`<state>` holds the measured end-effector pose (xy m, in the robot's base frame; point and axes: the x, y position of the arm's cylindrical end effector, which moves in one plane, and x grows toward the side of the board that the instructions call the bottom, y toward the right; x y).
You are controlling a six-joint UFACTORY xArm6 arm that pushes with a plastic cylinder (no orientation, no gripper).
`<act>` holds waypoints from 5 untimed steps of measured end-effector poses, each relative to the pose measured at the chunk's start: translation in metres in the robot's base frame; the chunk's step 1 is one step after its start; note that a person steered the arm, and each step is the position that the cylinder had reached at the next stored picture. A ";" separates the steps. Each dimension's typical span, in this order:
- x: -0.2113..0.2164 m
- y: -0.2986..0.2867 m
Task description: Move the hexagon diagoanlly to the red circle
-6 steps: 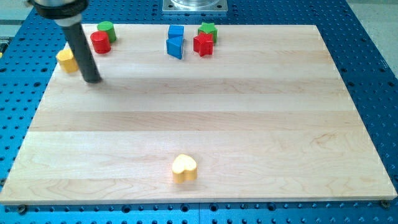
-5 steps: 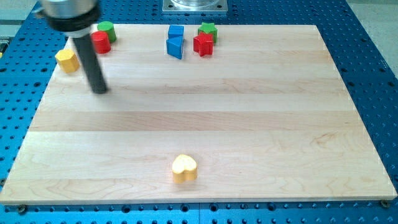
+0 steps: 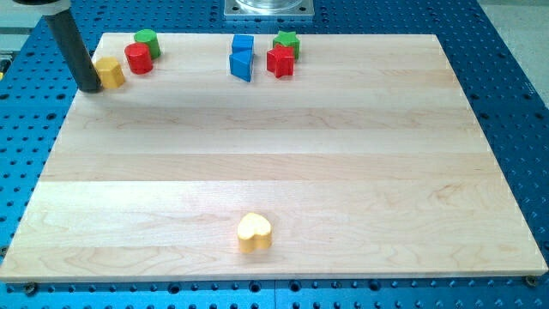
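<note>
The yellow hexagon block [image 3: 109, 72] lies near the board's top left corner, just left of and slightly below the red circle block [image 3: 138, 58], close to it with a small gap. My tip [image 3: 89, 87] rests on the board against the hexagon's left side. The dark rod rises from it to the view's top left.
A green circle block [image 3: 147, 41] sits just above and right of the red circle. A blue cube [image 3: 243, 45], a blue wedge [image 3: 242, 64], a green star [image 3: 286, 40] and a red star [image 3: 280, 61] cluster at top centre. A yellow heart [image 3: 254, 232] lies at the bottom centre. The wooden board [image 3: 343, 172] sits on a blue perforated table.
My tip has swung from right of the hexagon round to its left side. The yellow hexagon has moved right and slightly up, closer to the red circle.
</note>
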<state>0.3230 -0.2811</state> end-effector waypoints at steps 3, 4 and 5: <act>0.017 0.017; 0.051 0.082; 0.086 0.196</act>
